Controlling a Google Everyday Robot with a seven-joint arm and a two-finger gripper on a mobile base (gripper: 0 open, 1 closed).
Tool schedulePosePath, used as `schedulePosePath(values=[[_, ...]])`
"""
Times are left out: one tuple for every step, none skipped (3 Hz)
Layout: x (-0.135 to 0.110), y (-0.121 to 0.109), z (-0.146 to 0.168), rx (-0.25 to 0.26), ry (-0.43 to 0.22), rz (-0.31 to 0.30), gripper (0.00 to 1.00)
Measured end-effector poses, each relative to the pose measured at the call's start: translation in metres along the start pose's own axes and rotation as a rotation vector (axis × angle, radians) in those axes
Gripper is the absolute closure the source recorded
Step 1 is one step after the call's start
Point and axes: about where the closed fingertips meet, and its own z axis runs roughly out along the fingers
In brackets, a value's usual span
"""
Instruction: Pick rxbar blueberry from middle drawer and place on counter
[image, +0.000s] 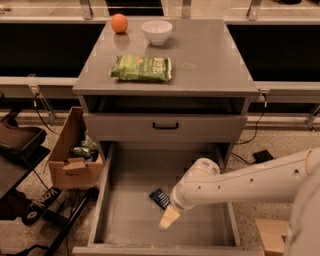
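Note:
The rxbar blueberry (160, 198), a small dark blue bar, lies flat on the grey floor of the open middle drawer (125, 210), near its centre. My gripper (169, 218) hangs inside the drawer, pointing down, just in front of the bar and slightly to its right, still well above the floor. The white arm reaches in from the right and hides the bar's right end. The counter (205, 55) is the grey cabinet top above.
On the counter lie a green chip bag (141, 67), an orange (119, 23) and a white bowl (157, 31). A shallower drawer front with a black handle (165, 126) sits above the open drawer. A cardboard box (75, 157) stands at the left.

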Motion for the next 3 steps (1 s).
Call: schedulePosePath(values=[[-0.011,-0.011,0.025,0.002,0.004,0.046,0.00],[-0.024,-0.015,0.067,-0.025,0.042,0.140,0.00],[-0.027,-0.014,0.088,-0.039,0.061,0.184,0.00]])
